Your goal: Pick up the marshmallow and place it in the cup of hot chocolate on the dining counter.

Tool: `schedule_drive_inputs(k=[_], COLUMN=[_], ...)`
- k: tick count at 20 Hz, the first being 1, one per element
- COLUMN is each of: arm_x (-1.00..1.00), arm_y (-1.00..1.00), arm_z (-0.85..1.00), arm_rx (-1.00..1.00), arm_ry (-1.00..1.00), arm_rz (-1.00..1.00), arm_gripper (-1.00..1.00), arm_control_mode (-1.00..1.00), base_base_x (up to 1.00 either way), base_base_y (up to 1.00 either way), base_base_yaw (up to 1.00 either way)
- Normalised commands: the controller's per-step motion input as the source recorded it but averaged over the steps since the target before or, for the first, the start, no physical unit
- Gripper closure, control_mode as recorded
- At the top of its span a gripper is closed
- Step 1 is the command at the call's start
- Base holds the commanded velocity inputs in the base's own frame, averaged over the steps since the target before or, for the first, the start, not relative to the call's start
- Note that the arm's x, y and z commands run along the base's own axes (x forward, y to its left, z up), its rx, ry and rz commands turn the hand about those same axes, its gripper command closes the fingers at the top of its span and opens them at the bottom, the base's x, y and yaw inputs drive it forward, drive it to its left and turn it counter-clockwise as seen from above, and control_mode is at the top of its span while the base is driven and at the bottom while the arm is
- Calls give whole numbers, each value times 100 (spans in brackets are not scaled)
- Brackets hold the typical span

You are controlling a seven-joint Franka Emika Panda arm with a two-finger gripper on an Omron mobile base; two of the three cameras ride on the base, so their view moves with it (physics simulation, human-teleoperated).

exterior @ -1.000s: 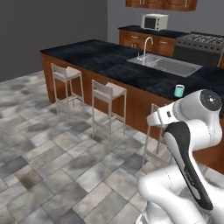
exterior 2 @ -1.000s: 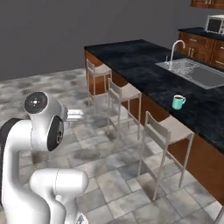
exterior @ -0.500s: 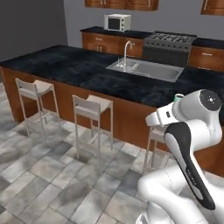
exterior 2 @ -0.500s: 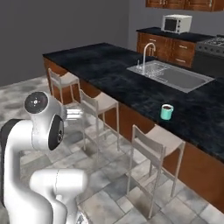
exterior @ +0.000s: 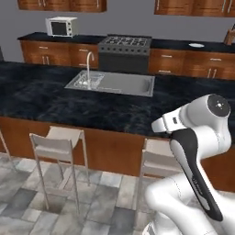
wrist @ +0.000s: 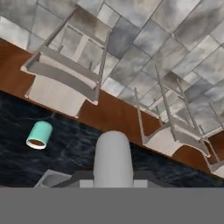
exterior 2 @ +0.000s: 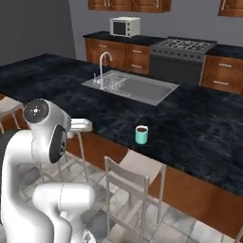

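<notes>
The base has driven and swung round in the last second, so the whole scene has slid across both base views; the dining counter now runs broadside in front of me rather than off at an angle. Nothing on it has moved itself; only my cameras have. The sink is my landmark; the stool stands on my side of it, tucked under the counter edge. The cup of hot chocolate sits on the counter on the near side of the sink, close to the front edge, upright, dark liquid at its rim, and larger in the right base view than before. The end effector is closed down small; the pale rounded block between its tips I take to be the marshmallow, carried well short of the cup. I judge the approach nearly done; the reach out over the cup comes next.
</notes>
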Motion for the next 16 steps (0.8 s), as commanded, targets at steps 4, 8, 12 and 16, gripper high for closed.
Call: schedule_drive_inputs(k=[4,8,12,16], arm_x=[0,0,0,0], arm_y=[0,0,0,0], arm_z=[0,0,0,0], arm_rx=[0,0,0,0], arm_ry=[0,0,0,0], arm_rz=[0,0,0,0], arm_gripper=[100,100,100,100], arm_control_mode=[100,100,100,100], base_base_x=[100,100,100,83], base_base_y=[19,20,9,0], base_base_yaw=[-54,-40,-32,-37])
